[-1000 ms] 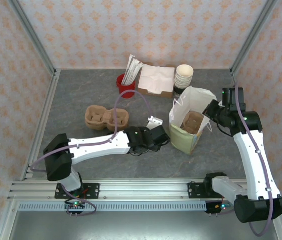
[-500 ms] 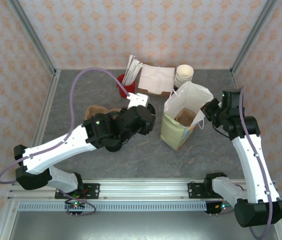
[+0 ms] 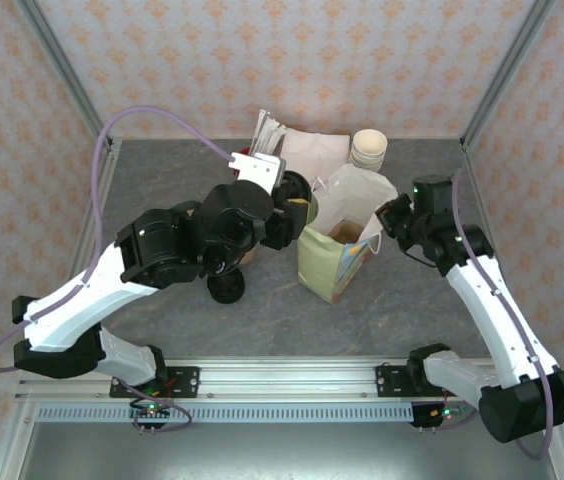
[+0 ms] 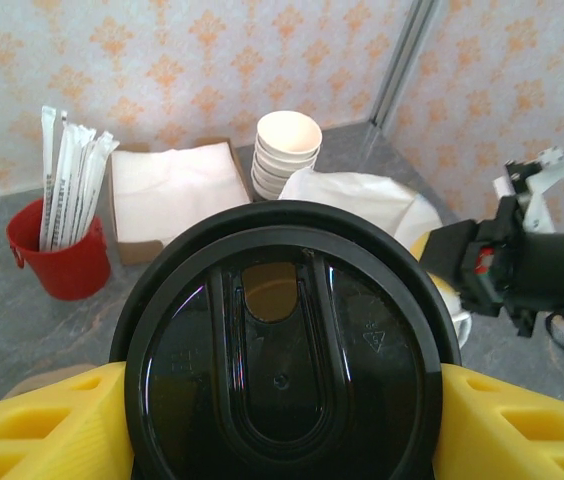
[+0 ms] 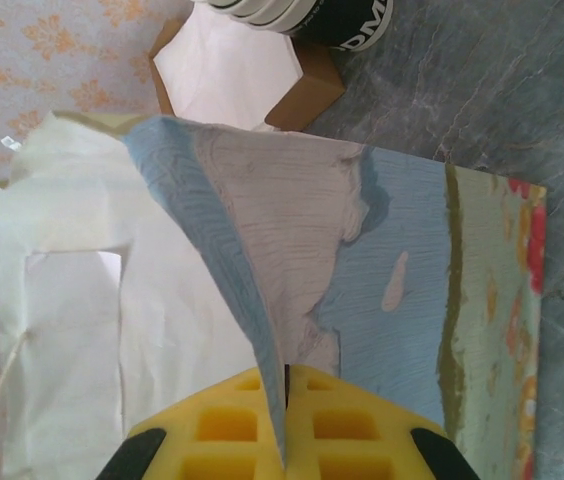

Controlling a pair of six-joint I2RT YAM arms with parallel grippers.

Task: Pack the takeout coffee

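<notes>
the jaws of the left gripper (image 4: 282,440) pinched the takeout coffee (image 4: 282,350) by its sides, holding it above the bench (image 3: 162,180), just left of the paper bag's (image 3: 334,262) open mouth. its round black lid faced up, its tiny embossed marks too small to read. the jaws of the right gripper (image 5: 287,445) were pressed on the bag's rim. behind the bag, white letters on a black cup (image 5: 352,20) read partly "dm".

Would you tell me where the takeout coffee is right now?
In the top view, the left gripper holds the takeout coffee mid-table, just left of the open paper bag.
</notes>
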